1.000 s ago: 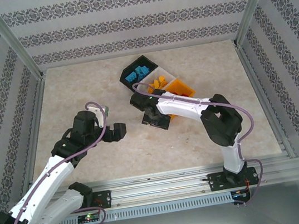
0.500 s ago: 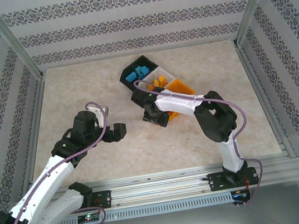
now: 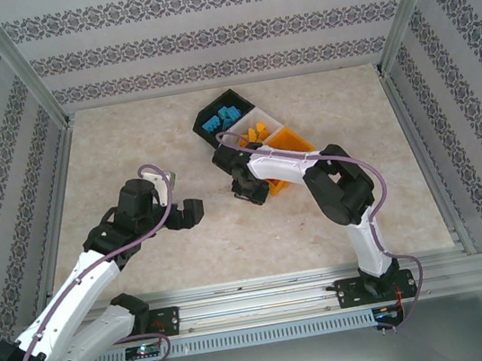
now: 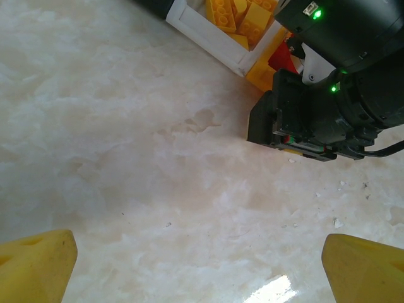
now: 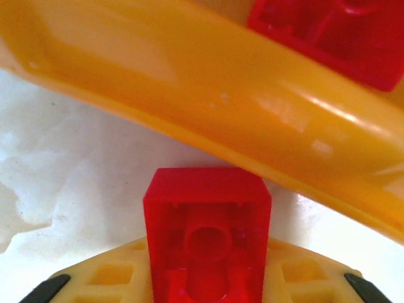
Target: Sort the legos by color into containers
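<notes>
**Red brick pinched, just short of the orange bin**

Your right gripper [image 5: 207, 278] had its yellow pads [image 5: 107, 278] pressed on both sides of a small red plastic lego brick [image 5: 207, 233], hollow underside facing the wrist cam, so I'd call that gripped. The brick sat just outside the glossy orange plastic bin [image 5: 189, 82], close by its slanted front wall. A 2nd red brick [image 5: 328, 31] lay inside that bin, beyond the wall. Your left gripper [image 4: 202, 265] hung wide open w/ nothing in it, well apart from the orange bin.

To do this step well, imo, you needed to lift clear of the wall's lip before going fwd, keep the brick square, and let go only once it was past the rim. It also had to stay clear of the white plastic bin [image 4: 208, 41] of yellow bricks beside the orange one. A low release risked the brick sliding back down the slant.

Hard to make out: in the top cam the arm covered the brick and much of the orange bin's front. Whether the brick touched the wall or the marbled table [image 4: 126, 126], can't tell. The pad tips were cut off at the frame edge.
</notes>
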You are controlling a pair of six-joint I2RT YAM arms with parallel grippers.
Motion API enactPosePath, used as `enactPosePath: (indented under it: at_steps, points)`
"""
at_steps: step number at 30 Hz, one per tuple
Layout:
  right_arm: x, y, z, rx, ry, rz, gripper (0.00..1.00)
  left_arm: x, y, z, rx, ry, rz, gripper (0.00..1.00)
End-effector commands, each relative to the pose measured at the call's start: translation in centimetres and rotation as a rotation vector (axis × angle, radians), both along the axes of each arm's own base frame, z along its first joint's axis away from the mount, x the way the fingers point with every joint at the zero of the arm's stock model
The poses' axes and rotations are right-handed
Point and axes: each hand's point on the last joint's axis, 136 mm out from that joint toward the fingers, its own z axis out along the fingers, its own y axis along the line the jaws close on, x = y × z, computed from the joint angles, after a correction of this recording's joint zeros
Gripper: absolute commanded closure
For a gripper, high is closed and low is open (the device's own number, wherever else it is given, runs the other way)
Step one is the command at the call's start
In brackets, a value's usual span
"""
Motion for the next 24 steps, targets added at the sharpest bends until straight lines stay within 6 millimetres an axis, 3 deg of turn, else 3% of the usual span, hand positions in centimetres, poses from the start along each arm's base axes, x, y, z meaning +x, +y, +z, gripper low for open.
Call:
enactPosePath:
  at_steps: [1, 11, 14, 17, 24]
  points:
    - [-0.3, 0.7, -0.3, 0.030, 0.010, 0.021, 0.75, 0.2, 0.1, -0.3, -0.004, 0.001, -0.002, 0.00]
    - [-1.9, 4.4, 4.9, 0.116, -0.099, 0.244, 0.79, 0.2, 0.1, -0.7, -0.001, 0.015, -0.002, 0.00]
    - [-2.0, 4.6, 6.6, 0.147, -0.149, 0.288, 0.79, 0.3, 0.2, -0.8, 0.004, 0.019, 0.001, 0.00]
    - [-1.4, 3.8, 8.0, 0.154, -0.190, 0.301, 0.79, 0.4, 0.5, -0.8, 0.012, 0.018, 0.011, 0.00]
    - [1.7, -1.1, 9.9, 0.126, -0.231, 0.267, 0.79, 0.3, 0.8, -1.0, 0.031, 0.015, 0.015, 0.00]
